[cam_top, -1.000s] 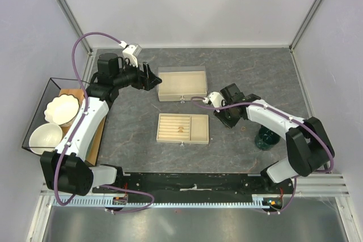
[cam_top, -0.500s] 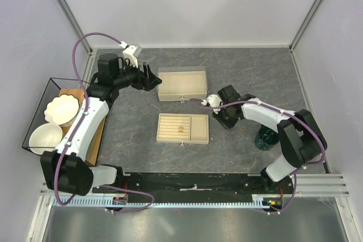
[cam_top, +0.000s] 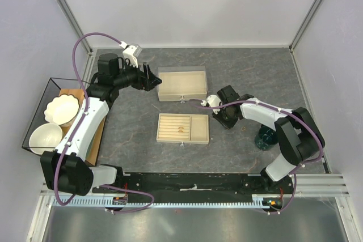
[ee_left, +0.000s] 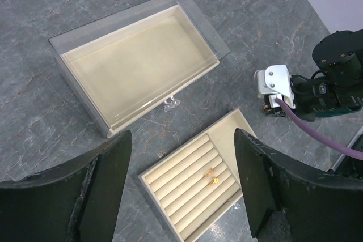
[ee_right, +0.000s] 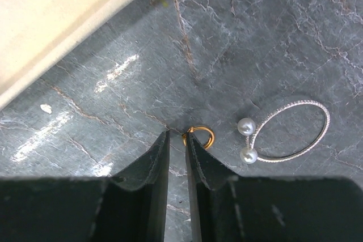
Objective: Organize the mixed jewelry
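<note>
Where the slotted tray (cam_top: 198, 128) lies nearest, two gold pieces (ee_left: 211, 175) sit in its grooves. Beyond, right end effector (ee_right: 177, 135) is open only a slit, gripping nothing; gold ring (ee_right: 199, 128) lies at one fingertip, pearl-ended silver hoop (ee_right: 246, 126) beside it on worktop (ee_right: 255, 38). Farthest, left end effector (cam_top: 148, 76) stands open, empty.

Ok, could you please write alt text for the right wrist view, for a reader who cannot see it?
The right gripper, fingers almost together, has its tips beside a small gold ring on the grey table. Right of it lies a thin silver hoop with two pearls; the corner of a beige tray fills the upper left.
</note>
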